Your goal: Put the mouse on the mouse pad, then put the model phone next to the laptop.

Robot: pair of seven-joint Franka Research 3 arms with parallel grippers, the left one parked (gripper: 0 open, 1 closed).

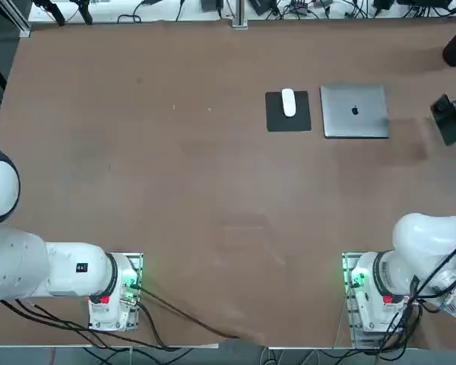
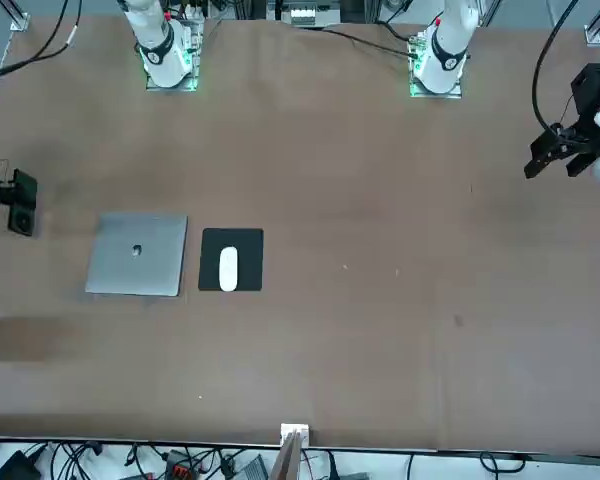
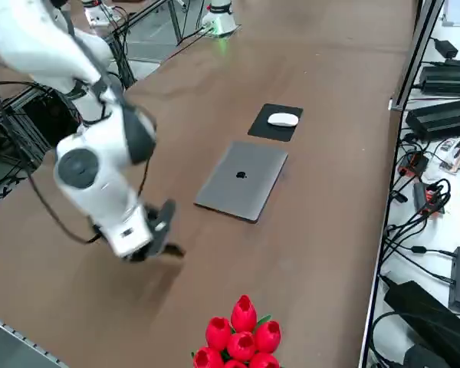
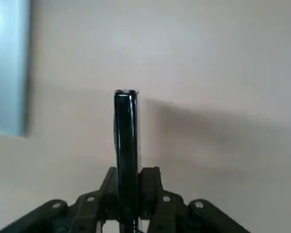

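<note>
The white mouse (image 1: 288,102) lies on the black mouse pad (image 1: 277,118), just left of the silver laptop (image 1: 354,111) with its dark apple logo. All three also show in the front view: mouse (image 2: 228,268), mouse pad (image 2: 250,245), laptop (image 2: 137,255). My right gripper (image 4: 128,177) is shut on the model phone (image 4: 126,136), a slim dark slab seen edge-on between the fingers. The gripper (image 1: 446,122) hangs over the table to the right of the laptop, near the table's right edge. The laptop's edge (image 4: 9,68) shows beside the phone in the wrist view.
A bunch of red tulips (image 3: 241,333) stands at the right table edge, close to my right gripper (image 3: 162,228). Cables and black boxes (image 3: 445,115) lie along the far side beyond the table. Bare brown tabletop (image 1: 175,175) spreads left of the mouse pad.
</note>
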